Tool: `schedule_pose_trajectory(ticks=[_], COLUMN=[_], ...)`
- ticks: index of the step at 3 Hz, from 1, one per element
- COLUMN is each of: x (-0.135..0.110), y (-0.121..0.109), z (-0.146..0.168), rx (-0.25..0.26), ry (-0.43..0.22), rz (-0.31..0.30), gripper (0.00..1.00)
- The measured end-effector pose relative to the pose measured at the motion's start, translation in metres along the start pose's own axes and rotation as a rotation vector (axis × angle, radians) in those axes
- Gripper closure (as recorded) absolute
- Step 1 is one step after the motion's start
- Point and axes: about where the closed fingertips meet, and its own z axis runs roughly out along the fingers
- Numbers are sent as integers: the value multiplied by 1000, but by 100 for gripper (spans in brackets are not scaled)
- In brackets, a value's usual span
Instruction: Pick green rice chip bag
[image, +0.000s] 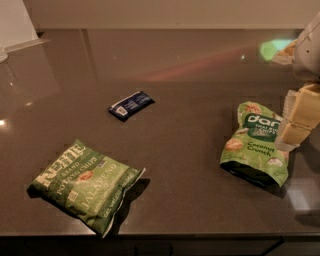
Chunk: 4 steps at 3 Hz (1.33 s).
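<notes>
Hand (295, 125) being held at the right edge, beside the green rice chip bag (256, 142).
The green rice chip bag is being seen lying flat on the dark surface (190, 75) at right, its right edge being overlapped by the hand; the hand is open. A jalapeño chip bag (85, 185) is lying front left, a dark blue packet (131, 105) farther back.

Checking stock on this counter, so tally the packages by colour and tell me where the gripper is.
Green bags: 2, the green rice chip bag and the jalapeño chip bag
Dark blue packet: 1
Total: 3
The gripper is at the right edge of view, beside the green rice chip bag.
</notes>
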Motion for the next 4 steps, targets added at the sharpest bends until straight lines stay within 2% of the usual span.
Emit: schedule_pose_trajectory(ticks=[1,2,3,4], x=[0,-1,2,6], y=[0,4,15,26], z=[0,6,18,36], rx=[0,11,50,58], ry=[0,-10,-25,-29], rz=[0,86,290,406], gripper=[0,0,0,0])
